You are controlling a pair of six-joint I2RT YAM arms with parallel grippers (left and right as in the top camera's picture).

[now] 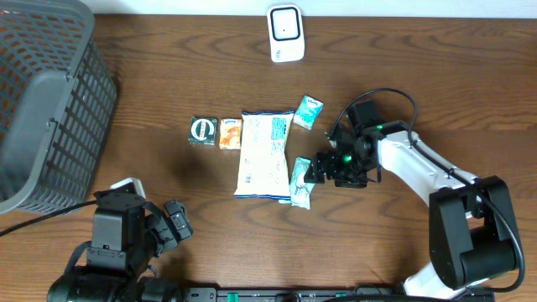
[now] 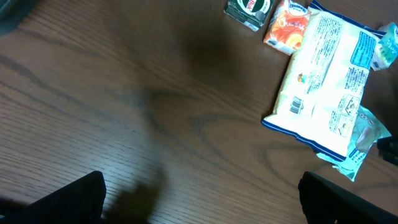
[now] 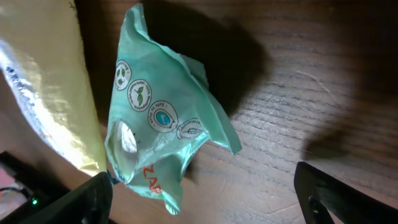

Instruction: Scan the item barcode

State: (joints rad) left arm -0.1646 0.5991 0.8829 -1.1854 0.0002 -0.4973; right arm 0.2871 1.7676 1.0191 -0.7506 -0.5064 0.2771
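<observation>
Both grippers stood with jaws wide apart and empty: the left gripper [image 1: 178, 220] idle at the near edge of the table [image 1: 168, 92], the right gripper [image 1: 315, 170] just beside the crumpled teal pouch [image 1: 299, 182], which lay against the large white bag [image 1: 263, 155]. No item faced the scanner [image 1: 285, 33] at the far edge, so the step in hand was judged a pick-up. The next move called for closing on the pouch and presenting its barcode, unseen here.

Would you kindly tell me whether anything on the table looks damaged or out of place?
The small teal packet in front of the open right end effector is crumpled and twisted. It lies askew against the lower edge of the large white bag.
</observation>
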